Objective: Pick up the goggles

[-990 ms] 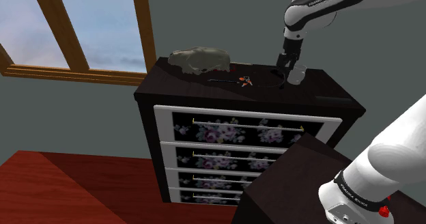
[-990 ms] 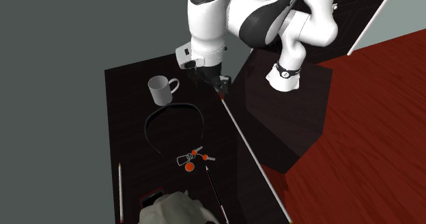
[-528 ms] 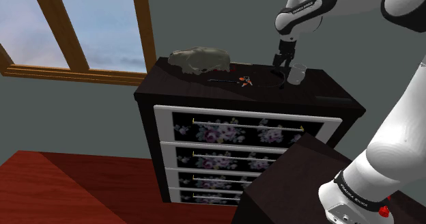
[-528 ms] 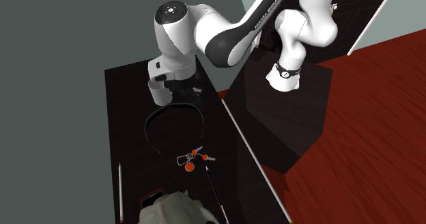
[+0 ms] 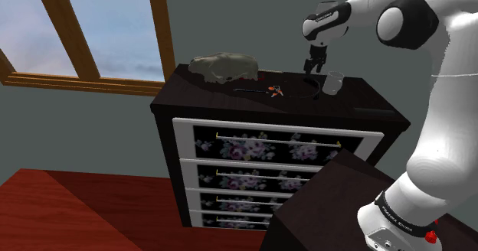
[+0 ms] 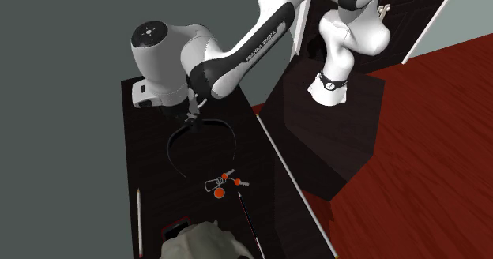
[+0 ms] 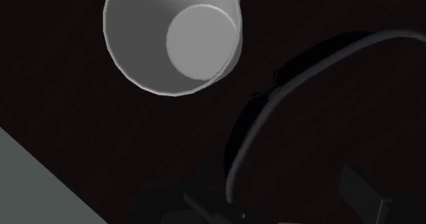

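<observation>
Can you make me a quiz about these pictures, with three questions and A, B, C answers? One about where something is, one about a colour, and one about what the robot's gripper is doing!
1. Where does the mug stand?
A. on top of the dark dresser
B. on the floor
C. on the window sill

2. What colour is the band of the goggles?
A. yellow
B. black
C. pink

3. How is the gripper?
A. shut on the mug
B. shut on the goggles
C. open, holding nothing

Answers:
1 A: the mug sits on the dresser top, close beside the goggles.
2 B: the curved band is black in both the second exterior view and the wrist view.
3 C: in the wrist view, the two fingers stand apart and clasp nothing.
</observation>
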Motion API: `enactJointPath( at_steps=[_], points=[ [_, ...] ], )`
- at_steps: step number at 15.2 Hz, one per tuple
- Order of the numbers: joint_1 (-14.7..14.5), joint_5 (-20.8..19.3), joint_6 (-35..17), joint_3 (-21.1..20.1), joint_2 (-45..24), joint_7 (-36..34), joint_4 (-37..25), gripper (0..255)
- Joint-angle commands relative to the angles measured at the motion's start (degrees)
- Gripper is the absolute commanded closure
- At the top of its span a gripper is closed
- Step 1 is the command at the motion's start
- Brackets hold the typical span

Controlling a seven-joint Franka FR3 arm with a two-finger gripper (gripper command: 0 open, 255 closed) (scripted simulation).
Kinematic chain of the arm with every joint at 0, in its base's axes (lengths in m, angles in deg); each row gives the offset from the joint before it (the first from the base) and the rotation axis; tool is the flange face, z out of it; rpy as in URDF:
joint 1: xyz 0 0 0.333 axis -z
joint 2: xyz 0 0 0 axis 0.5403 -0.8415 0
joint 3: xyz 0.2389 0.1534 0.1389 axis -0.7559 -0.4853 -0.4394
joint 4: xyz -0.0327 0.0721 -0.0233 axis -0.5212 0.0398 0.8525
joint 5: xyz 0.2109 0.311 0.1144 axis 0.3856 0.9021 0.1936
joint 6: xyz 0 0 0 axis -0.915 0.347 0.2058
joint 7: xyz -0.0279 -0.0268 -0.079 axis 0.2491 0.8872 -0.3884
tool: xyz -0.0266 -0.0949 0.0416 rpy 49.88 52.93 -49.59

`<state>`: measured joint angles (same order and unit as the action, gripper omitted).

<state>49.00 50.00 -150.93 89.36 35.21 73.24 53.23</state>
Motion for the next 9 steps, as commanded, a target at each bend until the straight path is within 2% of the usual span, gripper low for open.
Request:
enactJointPath(
  at_steps=[1, 2, 3, 9],
  points=[
    [1.52, 0.85, 0.75, -0.13, -4.47, 0.93, -5.59, 0],
    [2.39, 1.28, 1.53, -0.24, -6.97, 1.35, -9.06, 0],
    [2.54, 1.33, 1.66, -0.28, -7.36, 1.41, -9.61, 0],
    [2.62, 1.68, -1.97, -0.59, -9.02, 1.29, -7.59, 0]
  ],
)
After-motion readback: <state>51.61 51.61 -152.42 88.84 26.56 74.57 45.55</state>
